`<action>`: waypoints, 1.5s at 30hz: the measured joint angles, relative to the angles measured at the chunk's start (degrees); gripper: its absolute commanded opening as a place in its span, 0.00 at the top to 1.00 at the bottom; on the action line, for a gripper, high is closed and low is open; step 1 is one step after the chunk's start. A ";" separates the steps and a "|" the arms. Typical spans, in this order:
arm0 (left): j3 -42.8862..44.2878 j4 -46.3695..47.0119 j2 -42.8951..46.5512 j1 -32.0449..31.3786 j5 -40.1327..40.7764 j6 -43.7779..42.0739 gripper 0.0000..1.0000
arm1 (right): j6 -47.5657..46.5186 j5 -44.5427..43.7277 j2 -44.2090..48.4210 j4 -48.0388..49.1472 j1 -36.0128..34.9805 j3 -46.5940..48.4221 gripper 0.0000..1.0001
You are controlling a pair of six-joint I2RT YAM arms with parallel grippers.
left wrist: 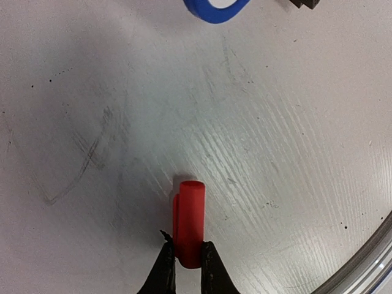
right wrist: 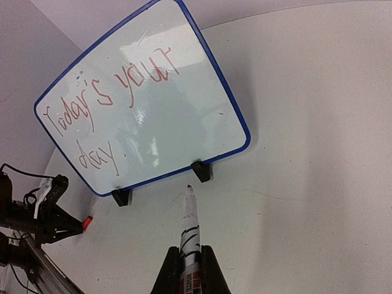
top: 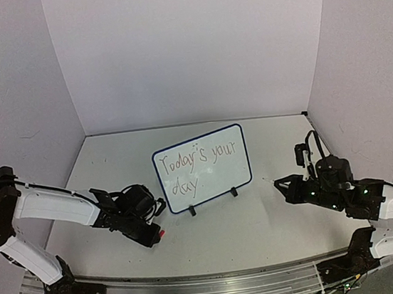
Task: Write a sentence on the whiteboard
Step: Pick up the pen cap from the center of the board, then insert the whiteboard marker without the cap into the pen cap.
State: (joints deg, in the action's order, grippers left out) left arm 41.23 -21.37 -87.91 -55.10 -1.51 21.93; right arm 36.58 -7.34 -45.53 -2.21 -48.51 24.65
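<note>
1. The whiteboard stands in the middle of the bench, propped on its two black feet with its face turned to the near edge. The sentence reads "Today's your day" in two reddish lines, and it looks complete.
2. On handling, the board looks light and stiff, with a slick face on small feet. A firm push would likely slide it or tip it back. The blue frame is the safest place to take hold, since the fresh ink would probably smear under a finger.
3. Over on the left, the arm runs low from the near left corner toward the centre, with its wrist angled down. The left gripper is clamped on a small red cap and hangs close over the bench, just left of the board's lower corner and apart from it.
4. On the right, the arm is folded low by the right edge, with its wrist pointing left at the board. The right gripper is pinched around the barrel of a marker. The bare tip aims at the board's right foot, near it but not touching.
5. Cap and pen are well apart, one on each side of the board. Both are light, hard and slim, so bringing them together would call for careful lining up.
</note>
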 measured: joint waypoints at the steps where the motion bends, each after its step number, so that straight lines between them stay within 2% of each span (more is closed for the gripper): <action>1: 0.00 -0.60 0.50 -0.14 -0.09 0.00 1.00 | -0.19 0.32 0.27 -0.55 0.00 0.16 1.00; 6: 0.00 -2.80 4.55 -0.53 -1.58 -0.13 1.00 | -0.89 2.80 1.31 -3.37 0.00 1.88 1.00; 11: -0.02 -3.16 7.99 -1.14 -5.01 -1.66 1.00 | -2.39 10.07 -1.75 -4.73 0.09 5.24 1.00; 23: 0.35 -2.59 12.96 -3.69 -15.59 -7.54 1.00 | -6.86 41.36 -13.71 -4.67 3.88 12.34 1.00; 31: 9.66 -4.12 11.05 -4.54 -21.48 -15.18 1.00 | -6.72 56.55 -19.95 -1.37 4.91 13.65 1.00; 35: 12.75 -4.11 8.73 -4.54 -24.19 -19.30 1.00 | -4.70 60.75 -23.03 1.87 5.25 13.65 1.00; 45: 12.85 -4.14 6.86 -4.54 -29.10 -23.72 1.00 | 0.92 65.84 -26.73 11.71 5.25 13.63 1.00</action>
State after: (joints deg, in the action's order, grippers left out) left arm 54.08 -25.51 -81.06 -59.64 -30.61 -1.78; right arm 37.51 58.50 -72.26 9.50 -43.27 38.28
